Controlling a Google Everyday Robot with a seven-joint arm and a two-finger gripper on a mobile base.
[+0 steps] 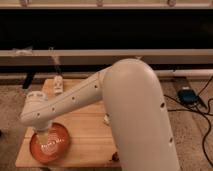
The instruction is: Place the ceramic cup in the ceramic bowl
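Observation:
The orange-red ceramic bowl (54, 145) with a pale speckled centre sits at the front left corner of the wooden table (90, 140). My white arm reaches from the right across the table, and its wrist hangs over the bowl's left part. The gripper (43, 133) points down into the bowl, mostly hidden by the wrist. A small pale shape under the wrist, inside the bowl's rim, is the gripper's fingers (45, 138).
A pale rectangular block (58, 86) lies at the table's back left. A small white item (106, 119) and a dark one (115, 156) lie beside the arm. On the floor at right are a blue device (187, 95) and cables. A long rail runs behind the table.

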